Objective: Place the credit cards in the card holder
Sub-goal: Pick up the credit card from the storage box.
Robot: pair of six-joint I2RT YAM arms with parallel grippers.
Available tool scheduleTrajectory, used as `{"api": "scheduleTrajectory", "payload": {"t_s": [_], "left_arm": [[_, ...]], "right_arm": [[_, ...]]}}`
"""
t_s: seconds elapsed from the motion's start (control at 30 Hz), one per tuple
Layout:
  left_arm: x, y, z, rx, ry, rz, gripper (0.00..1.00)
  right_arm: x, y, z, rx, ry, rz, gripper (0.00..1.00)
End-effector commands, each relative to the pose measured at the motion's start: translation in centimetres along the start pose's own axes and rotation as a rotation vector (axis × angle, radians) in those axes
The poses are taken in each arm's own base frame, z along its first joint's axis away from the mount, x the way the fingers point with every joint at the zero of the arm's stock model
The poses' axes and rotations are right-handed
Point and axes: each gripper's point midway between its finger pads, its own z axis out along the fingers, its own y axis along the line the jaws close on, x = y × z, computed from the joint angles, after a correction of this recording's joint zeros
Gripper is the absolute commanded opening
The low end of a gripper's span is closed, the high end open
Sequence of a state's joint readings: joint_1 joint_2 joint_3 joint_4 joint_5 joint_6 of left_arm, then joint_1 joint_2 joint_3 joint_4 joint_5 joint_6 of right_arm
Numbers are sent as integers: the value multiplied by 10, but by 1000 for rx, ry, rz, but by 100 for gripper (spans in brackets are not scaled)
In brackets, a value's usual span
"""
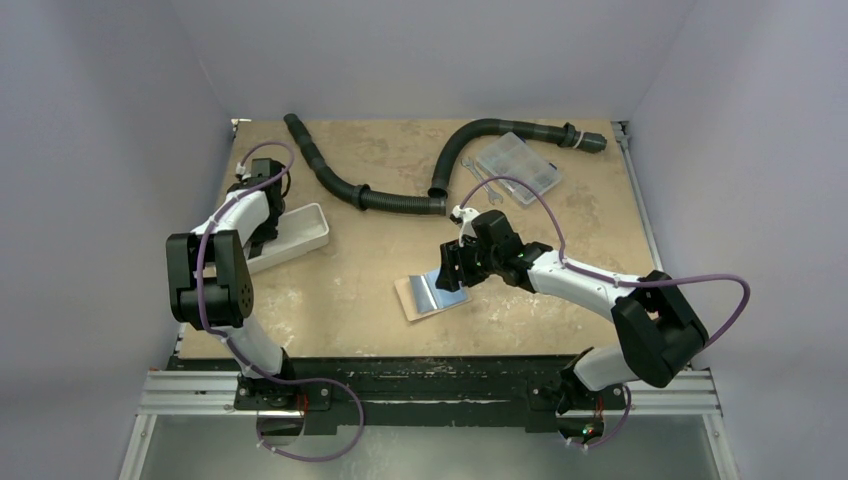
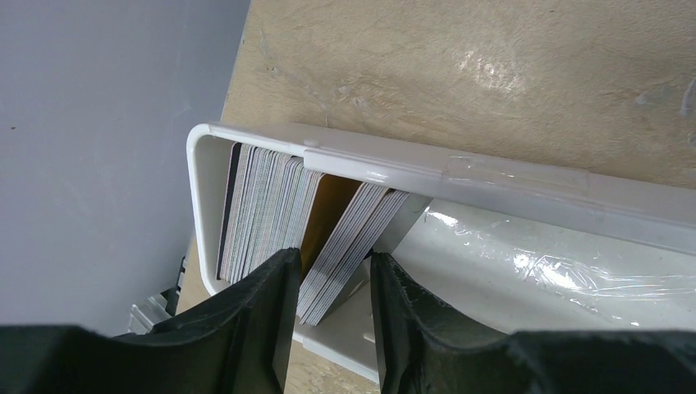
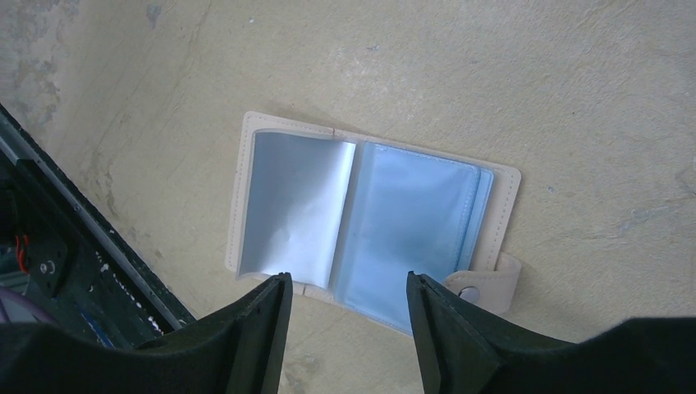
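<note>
Seen from above, two robot arms worked over a tan worktop. The left arm reached into a white tray at the worktop's 9 o'clock edge. The right arm hung over the card holder, which lay open and pale blue inside, near the centre toward 6 o'clock. In the left wrist view, the credit cards stood on edge at the tray's end. A smaller bundle leaned toward 1 o'clock directly between the left jaws, its edges running 1 to 7 o'clock. Those jaws were apart, straddling the bundle; whether they touched it was unclear. The right jaws were apart and empty above the card holder. The left arm was nearer the cards, and the card holder lay at about 4 o'clock from the tray.
</note>
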State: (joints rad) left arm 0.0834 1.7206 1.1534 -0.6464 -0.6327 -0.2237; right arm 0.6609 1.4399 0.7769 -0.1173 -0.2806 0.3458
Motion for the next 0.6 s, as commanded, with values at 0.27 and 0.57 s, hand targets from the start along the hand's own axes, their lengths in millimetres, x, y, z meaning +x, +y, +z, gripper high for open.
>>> {"api": "scheduleTrajectory", "payload": {"t_s": [0.27, 0.57], "left_arm": [[-19, 10, -9, -18, -48, -28, 31], [-23, 14, -13, -25, -56, -37, 24]], "right_arm": [[-5, 10, -3, -41, -29, -39, 61], [-4, 12, -3, -45, -27, -42, 61]]}}
